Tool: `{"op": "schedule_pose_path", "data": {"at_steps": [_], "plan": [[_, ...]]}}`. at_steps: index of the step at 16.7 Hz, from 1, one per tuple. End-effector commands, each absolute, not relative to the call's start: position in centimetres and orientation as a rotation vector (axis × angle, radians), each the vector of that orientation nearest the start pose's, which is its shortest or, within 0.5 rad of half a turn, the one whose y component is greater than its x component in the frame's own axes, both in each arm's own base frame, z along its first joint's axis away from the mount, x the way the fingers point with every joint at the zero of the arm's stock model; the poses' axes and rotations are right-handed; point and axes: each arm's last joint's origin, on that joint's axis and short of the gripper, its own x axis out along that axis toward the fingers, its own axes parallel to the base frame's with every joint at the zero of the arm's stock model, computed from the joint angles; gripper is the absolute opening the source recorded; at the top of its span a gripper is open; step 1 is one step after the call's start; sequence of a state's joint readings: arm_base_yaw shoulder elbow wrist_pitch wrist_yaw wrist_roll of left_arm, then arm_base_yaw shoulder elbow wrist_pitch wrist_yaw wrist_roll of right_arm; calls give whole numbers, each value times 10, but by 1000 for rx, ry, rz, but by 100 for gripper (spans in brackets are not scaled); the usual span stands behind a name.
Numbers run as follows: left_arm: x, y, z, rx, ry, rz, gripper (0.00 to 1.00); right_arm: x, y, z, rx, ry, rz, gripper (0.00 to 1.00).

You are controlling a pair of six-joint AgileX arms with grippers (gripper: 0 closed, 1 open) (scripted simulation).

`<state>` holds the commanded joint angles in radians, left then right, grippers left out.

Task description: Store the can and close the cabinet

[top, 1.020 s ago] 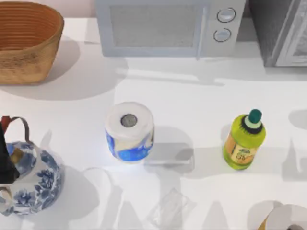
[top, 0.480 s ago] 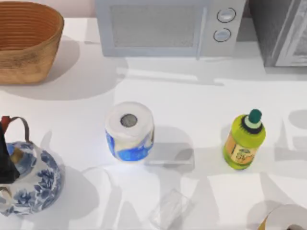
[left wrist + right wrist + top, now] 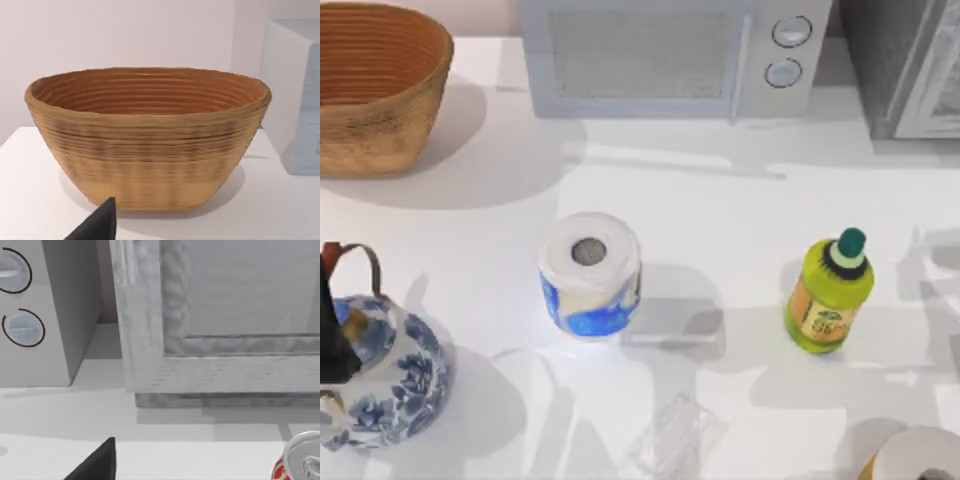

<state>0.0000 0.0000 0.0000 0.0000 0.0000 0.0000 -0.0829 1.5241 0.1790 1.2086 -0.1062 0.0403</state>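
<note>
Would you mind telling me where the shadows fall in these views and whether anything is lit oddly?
Top view: the roll and the bottle cast soft shadows to their right on the table, and the basket likewise. Left wrist view: a faint shadow lies under the basket. Right wrist view: a dim band runs beneath the cabinet.

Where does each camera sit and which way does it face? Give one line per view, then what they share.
Top view: above the table, looking down on toilet roll, bottle and teapot.
Left wrist view: low on the left arm, facing the basket; one left hand fingertip shows.
Right wrist view: low on the right arm, facing the cabinet, with the can nearer; one right hand fingertip shows.
Shared: top and left wrist views share the basket; top and right wrist views share the microwave and cabinet.
</note>
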Motion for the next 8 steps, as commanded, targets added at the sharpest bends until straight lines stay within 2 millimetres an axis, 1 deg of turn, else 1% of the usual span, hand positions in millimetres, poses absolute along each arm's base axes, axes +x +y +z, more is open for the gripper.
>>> {"op": "schedule_pose_path", "data": {"at_steps": [2,4,6,8], "plan": [[106,-1,160,0,0,0,100,234,-22,103,33,161,29,100],[106,-1,160,0,0,0,100,239,-30,82,25,178,22,100],[106,-1,160,0,0,0,100,241,-37,65,15,189,14,100],[106,-1,160,0,0,0,100,240,-43,54,6,193,3,100]]}}
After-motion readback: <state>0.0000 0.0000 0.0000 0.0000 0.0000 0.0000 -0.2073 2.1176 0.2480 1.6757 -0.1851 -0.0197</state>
